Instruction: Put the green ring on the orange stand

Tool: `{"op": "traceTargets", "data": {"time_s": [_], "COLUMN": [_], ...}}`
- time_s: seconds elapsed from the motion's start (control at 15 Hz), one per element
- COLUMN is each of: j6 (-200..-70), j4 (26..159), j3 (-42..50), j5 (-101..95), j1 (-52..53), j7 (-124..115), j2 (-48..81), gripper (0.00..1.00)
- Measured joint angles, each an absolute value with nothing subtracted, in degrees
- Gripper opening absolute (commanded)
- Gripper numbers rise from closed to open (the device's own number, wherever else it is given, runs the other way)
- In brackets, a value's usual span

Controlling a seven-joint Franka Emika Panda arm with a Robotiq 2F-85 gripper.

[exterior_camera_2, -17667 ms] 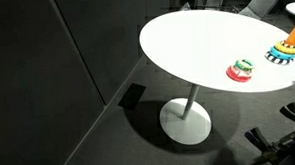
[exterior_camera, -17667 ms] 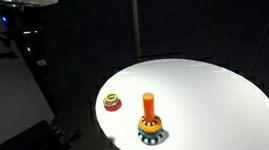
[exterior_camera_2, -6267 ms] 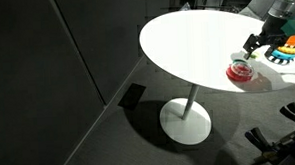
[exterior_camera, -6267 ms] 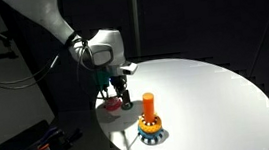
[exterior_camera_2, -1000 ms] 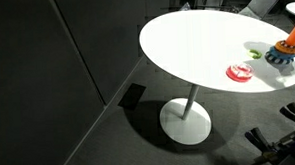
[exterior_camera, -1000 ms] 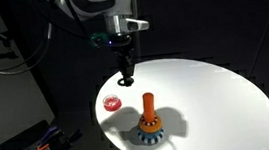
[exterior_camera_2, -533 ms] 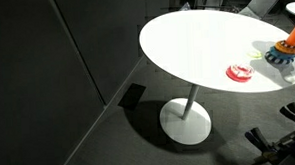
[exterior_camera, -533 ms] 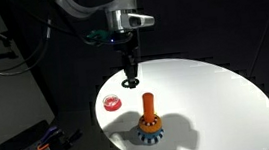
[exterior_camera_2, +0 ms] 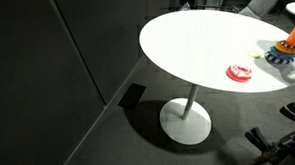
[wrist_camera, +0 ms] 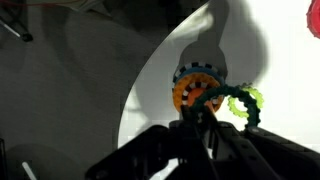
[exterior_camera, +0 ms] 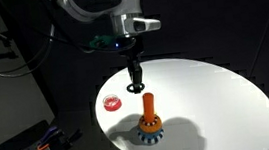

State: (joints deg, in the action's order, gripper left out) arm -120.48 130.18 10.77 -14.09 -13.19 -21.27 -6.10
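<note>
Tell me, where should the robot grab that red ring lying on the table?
The red ring lies flat on the table, so come straight down and pinch its rim on one side, likely one finger in the hole, one outside.

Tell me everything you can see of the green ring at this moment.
The green ring is a small dark green hoop with a scalloped edge, plastic by the look. The end effector grips it by one side and holds it in the air above the table, close to the top of the orange stand but not yet on the peg. Nothing else touches it.
</note>
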Motion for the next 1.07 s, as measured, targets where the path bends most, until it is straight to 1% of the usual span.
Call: {"op": "traceTargets", "data": {"time_s": [1.07], "j6": [-122.90], "j4": [125.85], "j3": [12.83], "j5": [-14.12], "j1": [-13.72], "j7": [-24.53], "j2": [0.22], "gripper": [0.06]}}
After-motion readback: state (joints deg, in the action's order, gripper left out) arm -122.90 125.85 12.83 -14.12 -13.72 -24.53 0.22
